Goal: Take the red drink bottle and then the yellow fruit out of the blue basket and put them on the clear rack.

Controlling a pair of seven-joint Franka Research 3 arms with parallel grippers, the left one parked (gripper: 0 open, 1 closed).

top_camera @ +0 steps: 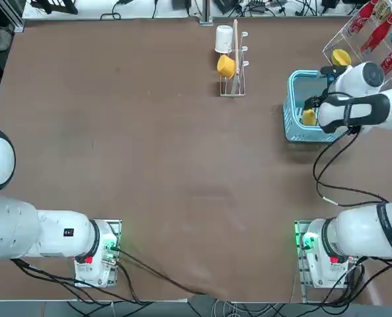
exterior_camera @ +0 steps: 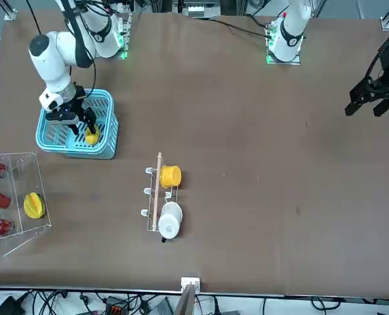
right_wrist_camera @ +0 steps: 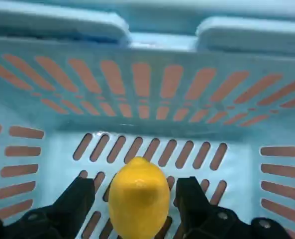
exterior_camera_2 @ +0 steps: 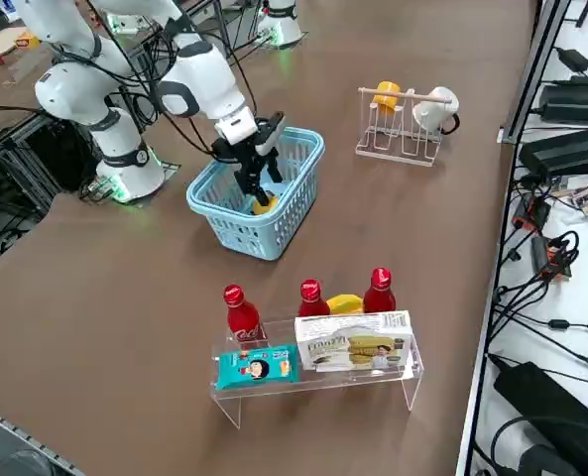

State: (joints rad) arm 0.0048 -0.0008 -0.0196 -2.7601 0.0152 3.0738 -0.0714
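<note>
Reaching down into the light-blue slotted plastic basket at the desk's right side, the right gripper straddles the small plain yellow lemon-like fruit, fingers open on either flank. Three glossy red bottles stand on the transparent acrylic rack.

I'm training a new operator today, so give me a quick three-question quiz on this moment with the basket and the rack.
1. True or false: the small plain yellow lemon-like fruit lies inside the light-blue slotted plastic basket.
2. How many glossy red bottles stand on the transparent acrylic rack? A two, B three, C four.
3. Fill in: the right pincer has one finger on each ___ of the fruit.

Key: 1 true. 2 B. 3 side.
</note>
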